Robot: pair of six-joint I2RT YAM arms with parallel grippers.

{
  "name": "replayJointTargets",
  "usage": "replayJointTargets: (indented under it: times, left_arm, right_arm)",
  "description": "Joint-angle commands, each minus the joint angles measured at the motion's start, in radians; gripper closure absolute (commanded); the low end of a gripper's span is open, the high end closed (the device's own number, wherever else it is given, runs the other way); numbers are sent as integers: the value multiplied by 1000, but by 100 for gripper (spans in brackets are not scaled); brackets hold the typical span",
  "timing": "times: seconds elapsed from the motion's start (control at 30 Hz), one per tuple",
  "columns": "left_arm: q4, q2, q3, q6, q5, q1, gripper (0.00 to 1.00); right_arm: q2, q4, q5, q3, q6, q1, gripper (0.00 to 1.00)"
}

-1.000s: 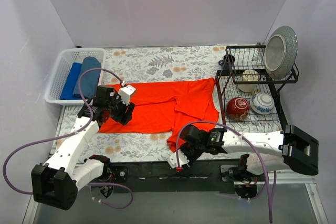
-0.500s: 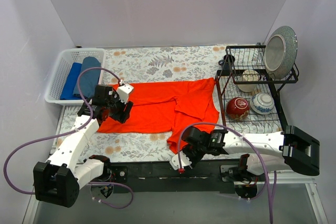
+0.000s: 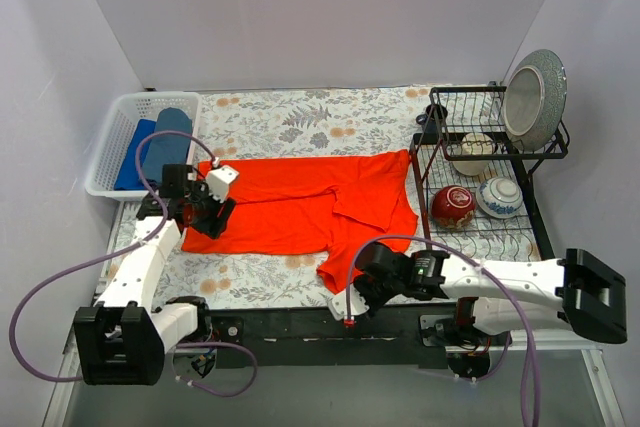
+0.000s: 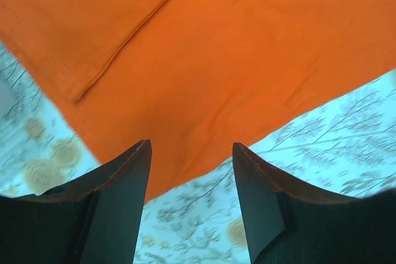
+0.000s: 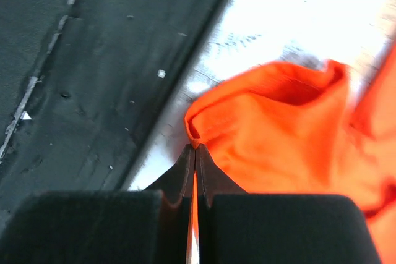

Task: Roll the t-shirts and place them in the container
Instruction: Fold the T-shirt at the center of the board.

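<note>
The orange-red t-shirt (image 3: 300,202) lies spread flat on the floral cloth in the middle of the table. My left gripper (image 3: 203,210) is open and hovers over the shirt's left edge; in the left wrist view (image 4: 192,149) the orange fabric (image 4: 216,47) lies under and past the fingertips. My right gripper (image 3: 352,290) is shut on the shirt's near corner, at the table's front edge; in the right wrist view (image 5: 195,148) the pinched fabric (image 5: 284,128) bunches beyond the tips. The royal blue t-shirt (image 3: 133,152) and the teal-blue t-shirt (image 3: 168,142) lie in the basket.
A white basket (image 3: 110,137) stands at the far left. A black dish rack (image 3: 480,177) at the right holds a dark-red bowl (image 3: 452,207), two pale bowls and an upright grey plate (image 3: 533,97). The black base strip (image 5: 74,78) runs along the near edge.
My left gripper has moved left toward the shirt's left edge. My right gripper has shifted slightly right and closed on the shirt's corner.
</note>
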Motion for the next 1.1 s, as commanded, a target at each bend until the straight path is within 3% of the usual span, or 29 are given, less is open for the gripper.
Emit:
replayJointTargets:
  times: [0.0, 0.13, 0.23, 0.43, 0.63, 1.07]
  left_arm:
    - [-136, -48, -8, 266, 60, 186, 46]
    - [-283, -34, -12, 633, 172, 410, 46]
    - [-342, -5, -15, 924, 230, 495, 46]
    - [-325, 21, -64, 1286, 339, 515, 42]
    - [-176, 25, -139, 1405, 345, 515, 51]
    - [-256, 206, -50, 1620, 199, 593, 56]
  right_arm:
    - [-103, -40, 85, 15, 107, 0, 99]
    - [-146, -87, 83, 3, 136, -12, 99]
    - [-169, -133, 89, -11, 109, -15, 99]
    - [-185, -130, 80, -16, 124, -24, 99]
    - [-198, -127, 78, -2, 132, -41, 99]
    - [-213, -93, 72, -11, 172, -52, 99]
